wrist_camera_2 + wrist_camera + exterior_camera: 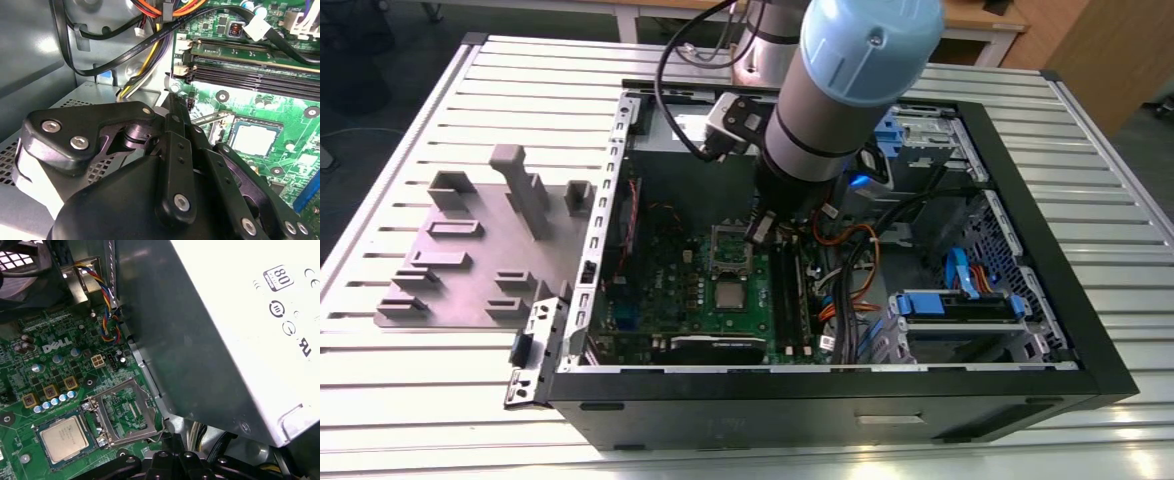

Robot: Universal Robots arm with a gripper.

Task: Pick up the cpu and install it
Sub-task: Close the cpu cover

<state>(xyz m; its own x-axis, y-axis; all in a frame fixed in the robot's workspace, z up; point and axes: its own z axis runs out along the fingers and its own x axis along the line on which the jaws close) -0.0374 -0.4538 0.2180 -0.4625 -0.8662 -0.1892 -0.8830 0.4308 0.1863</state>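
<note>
Inside the open PC case (1014, 300) | we see the cpu (64, 436) seated in its motherboard (45, 370) socket, hinged frame (125, 412) raised beside it | gripper (172, 107) just above, fingers pressed together, holding nothing | we judge placement done, frame unlatched

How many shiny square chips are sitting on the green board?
1. The cpu sits in its socket on the green motherboard, beside the opened metal socket frame. It also shows in the exterior view and second wrist view. The arm could hide others.
</note>
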